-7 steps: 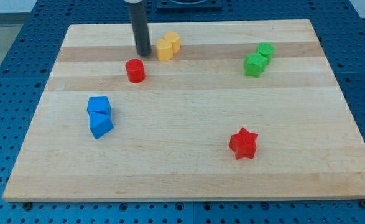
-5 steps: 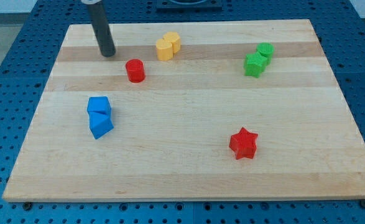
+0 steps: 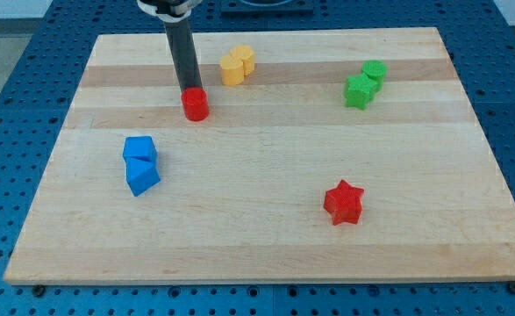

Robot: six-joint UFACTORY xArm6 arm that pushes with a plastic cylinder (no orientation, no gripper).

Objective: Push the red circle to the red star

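The worktop (image 3: 266, 254) is a pale wooden board with lengthwise grain bands, lying on a blue perforated base (image 3: 11, 105) that shows all around its edges. At the view's top edge a sliver of dark equipment is visible, too cropped to identify.

My tip (image 3: 189, 89) sits at the upper-left edge of the red circle (image 3: 196, 104), touching it or just short of touching (the circle hides the exact meeting point). The rod rises straight toward the view's top. This end effector has no jaws, so it grasps nothing; it only stands against the block.

The red circle lies in the upper-left part of the board, well apart from the red star (image 3: 343, 203), which rests toward the view's lower right.

Just to the upper right of the red circle, two yellow blocks (image 3: 237, 65) sit touching each other. Two green blocks (image 3: 364, 84) are paired near the view's upper right. Two blue blocks (image 3: 140, 163) sit one against the other at the view's left, below the red circle.
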